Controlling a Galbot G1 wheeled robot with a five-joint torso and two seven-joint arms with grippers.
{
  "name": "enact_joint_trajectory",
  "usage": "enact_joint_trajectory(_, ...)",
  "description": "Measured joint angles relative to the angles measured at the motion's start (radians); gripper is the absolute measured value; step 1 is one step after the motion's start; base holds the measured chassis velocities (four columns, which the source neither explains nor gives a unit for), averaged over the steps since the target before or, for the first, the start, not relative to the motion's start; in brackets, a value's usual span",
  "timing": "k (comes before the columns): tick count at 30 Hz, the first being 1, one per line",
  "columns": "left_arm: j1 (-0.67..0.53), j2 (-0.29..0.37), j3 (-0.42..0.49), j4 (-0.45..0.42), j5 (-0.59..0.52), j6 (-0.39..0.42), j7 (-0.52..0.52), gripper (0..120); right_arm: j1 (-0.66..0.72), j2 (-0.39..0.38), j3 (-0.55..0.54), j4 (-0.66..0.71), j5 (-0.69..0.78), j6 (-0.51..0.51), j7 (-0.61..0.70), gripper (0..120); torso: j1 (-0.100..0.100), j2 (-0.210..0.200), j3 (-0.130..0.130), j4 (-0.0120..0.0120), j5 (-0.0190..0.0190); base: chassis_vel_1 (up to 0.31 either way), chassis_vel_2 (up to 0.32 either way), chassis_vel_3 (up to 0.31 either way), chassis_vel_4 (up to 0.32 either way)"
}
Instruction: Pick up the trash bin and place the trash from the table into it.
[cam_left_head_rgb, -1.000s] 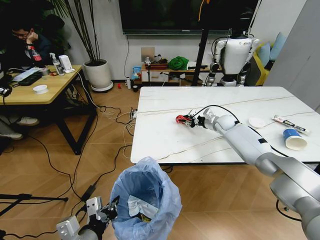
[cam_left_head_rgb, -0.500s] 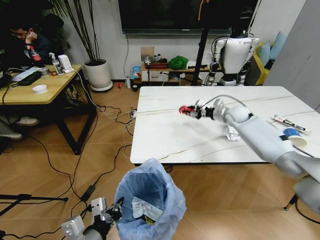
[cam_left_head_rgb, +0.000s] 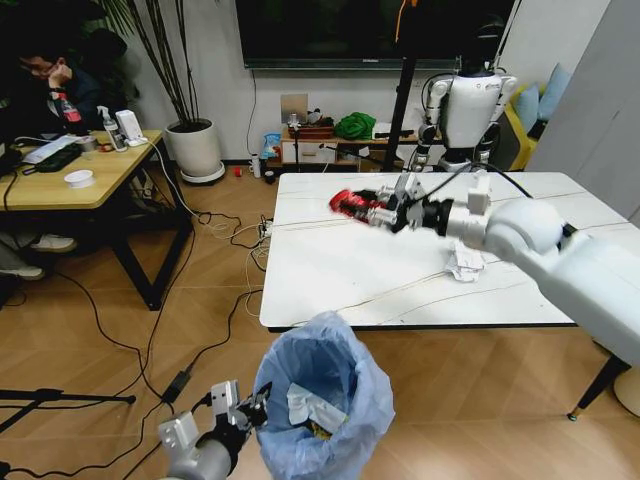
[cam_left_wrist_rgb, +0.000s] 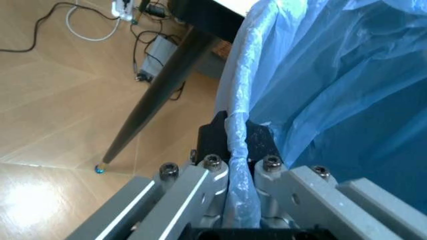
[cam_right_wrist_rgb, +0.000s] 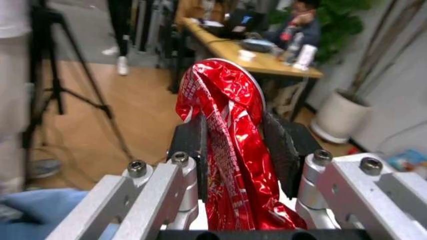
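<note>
The trash bin (cam_left_head_rgb: 325, 395), lined with a crinkled light-blue bag, hangs low in front of the table's near edge in the head view, with white tissue and wrappers inside. My left gripper (cam_left_head_rgb: 252, 408) is shut on its rim; the left wrist view shows the fingers pinching the bag's edge (cam_left_wrist_rgb: 239, 165). My right gripper (cam_left_head_rgb: 385, 212) is lifted above the marble table (cam_left_head_rgb: 330, 270), shut on a red crushed can (cam_left_head_rgb: 350, 204); the can (cam_right_wrist_rgb: 227, 150) stands clamped between the pads in the right wrist view. A white crumpled tissue (cam_left_head_rgb: 464, 262) lies on the table under my right forearm.
A yellow wooden desk (cam_left_head_rgb: 70, 180) with a seated person stands at the left. Cables (cam_left_head_rgb: 215, 225) run over the wooden floor. A white plant pot (cam_left_head_rgb: 197, 150) and a parked white robot (cam_left_head_rgb: 468, 105) stand by the far wall.
My right gripper has lifted the red can off the table and carried it up and leftward. My left gripper has shifted the bin; it now sits more to the right, nearer the table edge.
</note>
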Motion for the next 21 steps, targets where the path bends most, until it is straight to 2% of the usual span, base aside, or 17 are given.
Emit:
enact_joint_trajectory(3, 0.011, -0.013, -0.001, -0.001, 0.008, -0.002, 0.003, 0, -0.019, -0.025, -0.042, 0.051, 0.007, 0.038, -0.002, 26, 0.000, 0.000, 0.000, -0.0002, -0.0006, 0.000, 0.000, 0.000, 0.000)
enact_joint_trajectory(5, 0.028, -0.031, -0.004, -0.009, 0.021, -0.005, 0.009, 0, -0.022, -0.031, -0.090, 0.090, 0.021, 0.072, -0.004, 26, 0.000, 0.000, 0.000, 0.0010, 0.0005, 0.000, 0.000, 0.000, 0.000)
enact_joint_trajectory(10, 0.044, -0.046, -0.007, -0.020, 0.038, -0.007, 0.015, 0, -0.021, -0.048, -0.154, 0.168, 0.028, 0.118, -0.001, 26, 0.000, 0.000, 0.000, 0.0006, -0.0002, 0.000, 0.000, 0.000, 0.000)
enact_joint_trajectory(21, 0.074, -0.072, -0.025, -0.032, 0.064, -0.015, 0.028, 0, -0.026, -0.045, -0.236, 0.192, -0.014, 0.161, -0.013, 26, 0.000, 0.000, 0.000, 0.0003, -0.0002, 0.000, 0.000, 0.000, 0.000)
